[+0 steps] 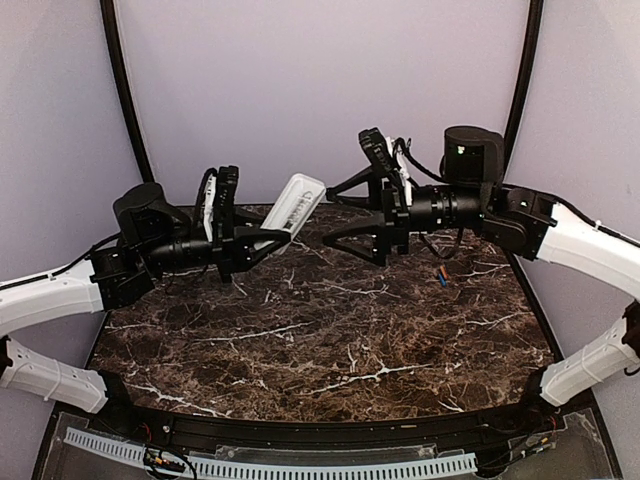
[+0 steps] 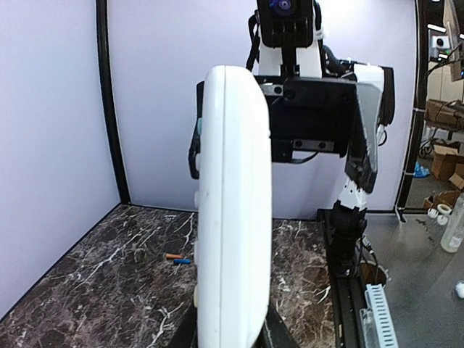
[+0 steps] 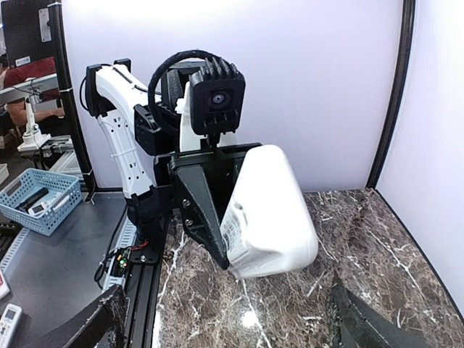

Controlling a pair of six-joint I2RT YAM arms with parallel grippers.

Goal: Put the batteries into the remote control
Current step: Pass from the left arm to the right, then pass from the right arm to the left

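Note:
My left gripper (image 1: pixel 268 236) is shut on the lower end of the white remote control (image 1: pixel 298 203) and holds it tilted up above the back left of the marble table (image 1: pixel 330 340). In the left wrist view the remote (image 2: pixel 233 210) stands edge-on and fills the middle. The right wrist view shows its back, with a printed label (image 3: pixel 268 210). My right gripper (image 1: pixel 340 212) is open and empty, a little to the right of the remote and facing it. The orange-red battery (image 1: pixel 438 270) and the blue battery (image 1: pixel 442 281) lie side by side on the table at the right; they also show in the left wrist view (image 2: pixel 177 258).
Purple walls close in the table at the back and sides. A black rail (image 2: pixel 348 290) runs along the table's front edge. Off the table, a blue basket (image 3: pixel 36 199) holds other remotes.

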